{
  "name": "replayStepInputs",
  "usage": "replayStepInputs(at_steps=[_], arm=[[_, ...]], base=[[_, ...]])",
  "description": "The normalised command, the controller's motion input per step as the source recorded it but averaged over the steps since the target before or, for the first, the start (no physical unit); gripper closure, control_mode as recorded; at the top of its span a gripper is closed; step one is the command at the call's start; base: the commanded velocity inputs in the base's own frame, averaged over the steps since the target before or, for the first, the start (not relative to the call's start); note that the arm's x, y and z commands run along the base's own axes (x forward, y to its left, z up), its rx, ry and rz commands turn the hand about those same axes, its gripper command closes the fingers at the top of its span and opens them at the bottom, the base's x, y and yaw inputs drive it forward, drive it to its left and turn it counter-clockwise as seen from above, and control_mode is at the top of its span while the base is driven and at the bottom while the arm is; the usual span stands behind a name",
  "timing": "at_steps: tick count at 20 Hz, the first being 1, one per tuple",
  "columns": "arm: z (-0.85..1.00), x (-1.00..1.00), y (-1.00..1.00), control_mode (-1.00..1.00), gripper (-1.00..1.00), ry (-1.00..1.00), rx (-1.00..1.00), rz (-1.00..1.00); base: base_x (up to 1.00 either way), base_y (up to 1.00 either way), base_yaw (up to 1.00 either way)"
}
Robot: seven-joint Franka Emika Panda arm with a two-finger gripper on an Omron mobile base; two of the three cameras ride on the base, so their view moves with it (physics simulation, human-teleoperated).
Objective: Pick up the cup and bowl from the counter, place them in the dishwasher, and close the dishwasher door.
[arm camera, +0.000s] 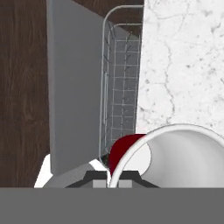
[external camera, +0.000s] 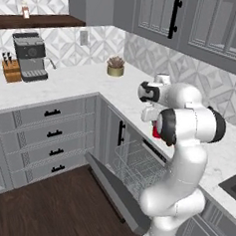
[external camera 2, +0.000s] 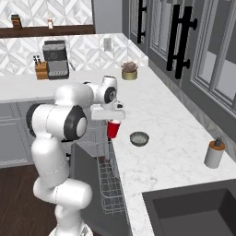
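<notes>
Gripped by its white rim, the cup (arm camera: 175, 153) hangs upright from the gripper (external camera 2: 112, 119), whose fingers are pinched on it. Beyond it, the rack (arm camera: 120, 83) lies toward twelve o'clock in the hand view, over the open dishwasher door (arm camera: 74, 87). Farther off, the bowl (external camera 2: 139, 138) waits on the counter (external camera 2: 175, 156).

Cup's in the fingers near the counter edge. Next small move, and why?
Probably shift the cup sideways off the counter and out over the wire rack. The gripper holds it above the counter edge, the dishwasher door is down, and the bowl waits.
</notes>
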Motion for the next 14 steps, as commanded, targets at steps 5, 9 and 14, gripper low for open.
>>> replayStepInputs(at_steps=[5,9,14], arm=[[0.07,-1.0,0.76,-1.0,1.0,0.0,0.02,0.05],[-0.27,-0.65,0.99,-1.0,1.0,-0.02,0.0,0.08],[-0.61,0.28,0.31,-1.0,1.0,0.0,-0.03,0.12]], base=[[0.0,0.0,0.0],[0.0,0.0,0.0],[0.0,0.0,0.0]])
